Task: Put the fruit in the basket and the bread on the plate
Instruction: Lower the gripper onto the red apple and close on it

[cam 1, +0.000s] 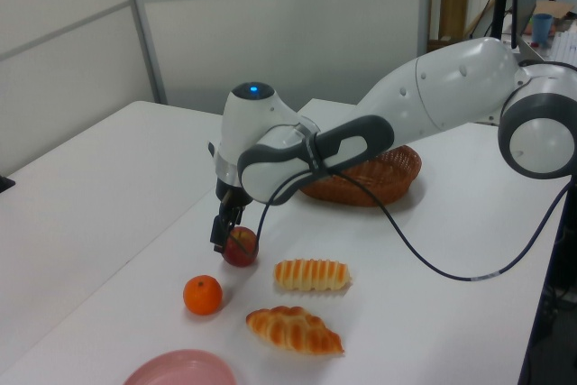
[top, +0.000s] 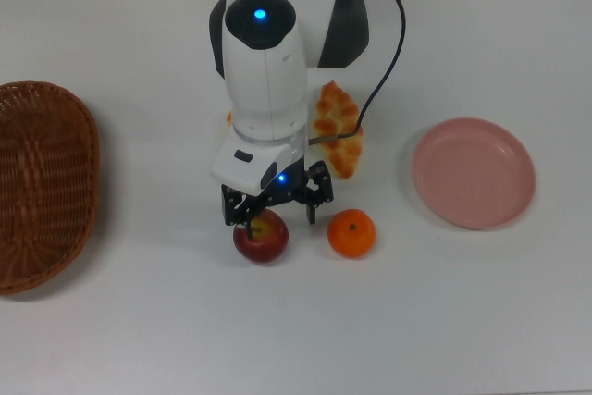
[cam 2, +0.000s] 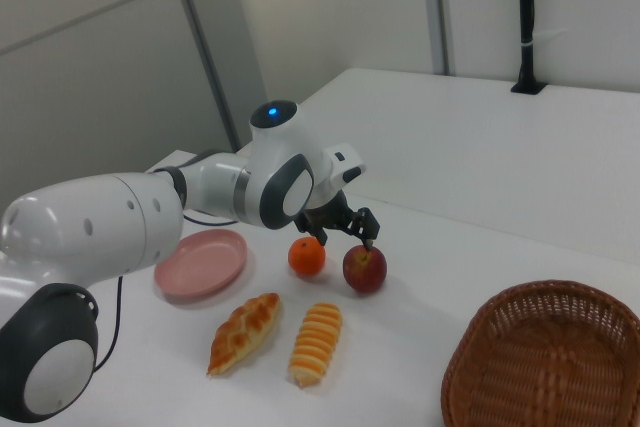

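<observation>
Top view: we find the claw (top: 275, 203) spread wide and empty, poised above and to one side of the apple (top: 262, 237), one finger near the fruit's 10 o'clock edge, the other off past its 2 o'clock side toward the mandarin (top: 351, 234). The mandarin sits at the apple's 3 o'clock, apart from it. The braided pastry (top: 340, 134) lies at 12 o'clock from the mandarin; the striped pastry is almost wholly hidden under the arm. The basket (top: 42, 182) stands at 9 o'clock on the desk (top: 139, 321), empty; the plate (top: 474, 173) at 3 o'clock, bare.

Left view: we note the claw (cam 1: 226, 226) low at the apple (cam 1: 242, 247), with the striped pastry (cam 1: 312, 274) just beside the fruit and the mandarin (cam 1: 203, 296) nearer the camera.

Right view: we see one finger above the apple (cam 2: 364, 268), the other off to its side, not yet closed on it; the mandarin (cam 2: 307, 258) is close by.

In our judgement the step in hand is grasping the apple. To do it well, the claw should centre over the fruit, descend until the fingers bracket its widest girth, and close without nudging the mandarin.
</observation>
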### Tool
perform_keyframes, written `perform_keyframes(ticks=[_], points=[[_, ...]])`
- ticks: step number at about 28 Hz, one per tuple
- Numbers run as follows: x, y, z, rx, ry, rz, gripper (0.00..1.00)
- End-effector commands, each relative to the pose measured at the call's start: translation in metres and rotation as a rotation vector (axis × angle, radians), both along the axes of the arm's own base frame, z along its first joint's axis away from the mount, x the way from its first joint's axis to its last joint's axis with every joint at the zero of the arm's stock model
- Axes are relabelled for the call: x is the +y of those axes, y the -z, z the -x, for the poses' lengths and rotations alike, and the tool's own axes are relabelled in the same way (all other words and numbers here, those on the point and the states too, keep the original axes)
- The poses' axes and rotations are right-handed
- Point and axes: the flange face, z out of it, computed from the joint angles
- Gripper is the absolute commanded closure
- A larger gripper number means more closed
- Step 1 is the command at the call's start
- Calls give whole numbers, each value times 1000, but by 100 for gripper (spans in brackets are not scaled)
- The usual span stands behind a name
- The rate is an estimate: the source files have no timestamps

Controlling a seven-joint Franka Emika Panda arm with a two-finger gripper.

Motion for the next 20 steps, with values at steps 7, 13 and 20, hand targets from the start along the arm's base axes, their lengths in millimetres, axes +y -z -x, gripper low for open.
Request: perform_keyframes(ticks=[7,13,20], points=[[-2,36,-6,-32,11,131,0],[-2,45,-3,-24,-4,165,24],[-10,35,-4,-31,46,143,81]])
